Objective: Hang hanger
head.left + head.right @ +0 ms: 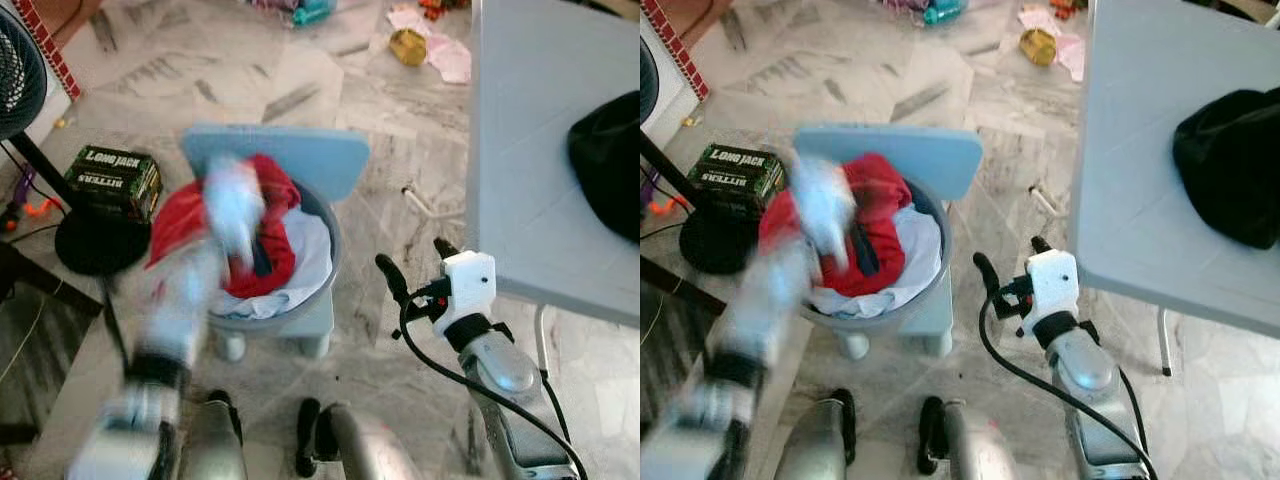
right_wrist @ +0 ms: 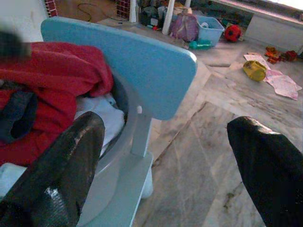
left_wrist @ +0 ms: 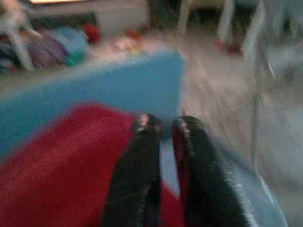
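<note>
At the centre of my view stands a small blue chair (image 1: 300,160), and on its seat a grey basin (image 1: 300,300) heaped with red cloth (image 1: 270,215) over white cloth (image 1: 305,260). At nine o'clock from the chair a dark green box (image 1: 115,180) lettered "Long Jack" sits just beside the round black base of a fan (image 1: 85,245), whose cage shows at the top left edge. At three o'clock a pale grey table (image 1: 530,150) carries a black bundle of cloth (image 1: 610,165) near its far edge. Towards one o'clock, on the marble floor (image 1: 200,70), lie a yellow toy (image 1: 408,46) and pink scraps (image 1: 450,58).
</note>
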Tool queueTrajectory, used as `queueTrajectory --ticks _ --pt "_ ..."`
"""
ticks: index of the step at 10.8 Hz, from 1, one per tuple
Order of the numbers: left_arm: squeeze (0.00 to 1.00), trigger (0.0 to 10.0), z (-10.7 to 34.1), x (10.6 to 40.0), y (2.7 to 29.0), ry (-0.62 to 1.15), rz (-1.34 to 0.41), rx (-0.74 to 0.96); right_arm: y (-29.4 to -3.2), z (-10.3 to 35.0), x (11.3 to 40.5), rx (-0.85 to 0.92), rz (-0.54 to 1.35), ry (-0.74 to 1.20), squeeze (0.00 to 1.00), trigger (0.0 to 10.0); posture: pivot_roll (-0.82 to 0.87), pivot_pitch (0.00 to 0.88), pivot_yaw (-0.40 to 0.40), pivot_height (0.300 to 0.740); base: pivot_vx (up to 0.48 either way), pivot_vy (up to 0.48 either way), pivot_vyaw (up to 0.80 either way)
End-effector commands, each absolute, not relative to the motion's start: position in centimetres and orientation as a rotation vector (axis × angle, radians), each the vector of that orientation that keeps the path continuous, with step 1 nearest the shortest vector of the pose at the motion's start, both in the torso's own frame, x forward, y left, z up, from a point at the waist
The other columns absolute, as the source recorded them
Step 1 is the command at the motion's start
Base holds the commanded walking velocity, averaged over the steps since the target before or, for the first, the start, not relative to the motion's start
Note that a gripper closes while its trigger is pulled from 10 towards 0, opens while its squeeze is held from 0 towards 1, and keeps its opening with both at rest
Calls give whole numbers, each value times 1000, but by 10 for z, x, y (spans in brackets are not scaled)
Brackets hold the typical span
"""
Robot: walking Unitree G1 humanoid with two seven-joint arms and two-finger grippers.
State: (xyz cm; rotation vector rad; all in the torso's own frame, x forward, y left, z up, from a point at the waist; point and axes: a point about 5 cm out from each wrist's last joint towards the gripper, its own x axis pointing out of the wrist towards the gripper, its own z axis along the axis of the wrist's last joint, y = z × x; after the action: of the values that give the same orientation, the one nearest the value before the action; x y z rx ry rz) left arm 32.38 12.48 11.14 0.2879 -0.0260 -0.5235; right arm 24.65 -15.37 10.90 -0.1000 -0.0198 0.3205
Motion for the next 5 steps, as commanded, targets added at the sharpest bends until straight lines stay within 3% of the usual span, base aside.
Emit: queueTrajectory --ticks 1,5 --pt "1000 10000 113 320 120 -48 -574 367 -158 102 242 -109 317 13 0 10000 -27 233 -126 740 0 0 0" --pt "1000 10000 53 274 136 146 -673 575 -162 97 235 -124 334 41 0 10000 -38 258 -138 740 0 0 0"
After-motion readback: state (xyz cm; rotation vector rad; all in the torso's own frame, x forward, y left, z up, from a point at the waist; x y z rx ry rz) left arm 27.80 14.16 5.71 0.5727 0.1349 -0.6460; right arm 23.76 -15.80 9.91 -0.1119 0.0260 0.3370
